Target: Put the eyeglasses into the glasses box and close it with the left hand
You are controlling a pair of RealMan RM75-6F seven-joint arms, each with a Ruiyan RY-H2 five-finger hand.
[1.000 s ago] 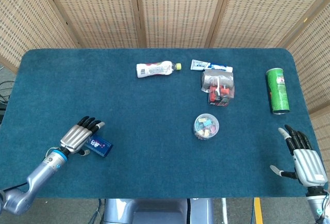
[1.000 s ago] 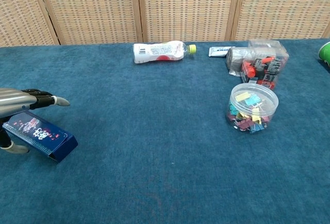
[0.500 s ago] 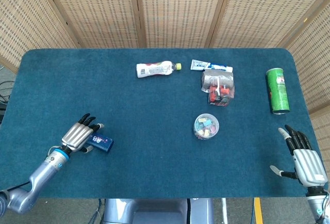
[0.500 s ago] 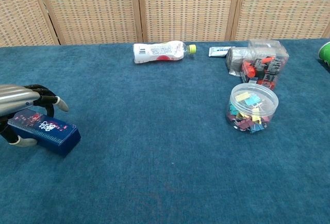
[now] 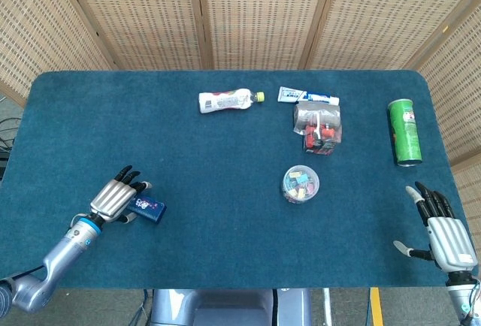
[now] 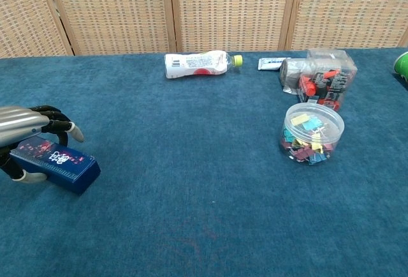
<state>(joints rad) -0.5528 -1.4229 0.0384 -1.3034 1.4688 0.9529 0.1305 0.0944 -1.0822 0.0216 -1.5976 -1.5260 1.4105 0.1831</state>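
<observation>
The glasses box (image 5: pixel 148 208) is a dark blue, printed box lying flat and closed near the table's front left. My left hand (image 5: pixel 113 199) grips it, fingers curled over its top and far side and thumb at its near side. In the chest view the box (image 6: pixel 58 160) sits at the left edge under the same left hand (image 6: pixel 25 124). No eyeglasses show in either view. My right hand (image 5: pixel 443 230) is held open above the table's front right corner, holding nothing.
A lying bottle (image 5: pixel 225 101) and a toothpaste tube (image 5: pixel 301 95) are at the back. A clear pack of red parts (image 5: pixel 319 125) and a round jar of coloured clips (image 5: pixel 301 184) sit right of centre. A green can (image 5: pixel 404 132) lies far right.
The box was tilted up under my left hand a second ago; it now lies flat. The fingers have curled down over it. The right hand has not moved.
</observation>
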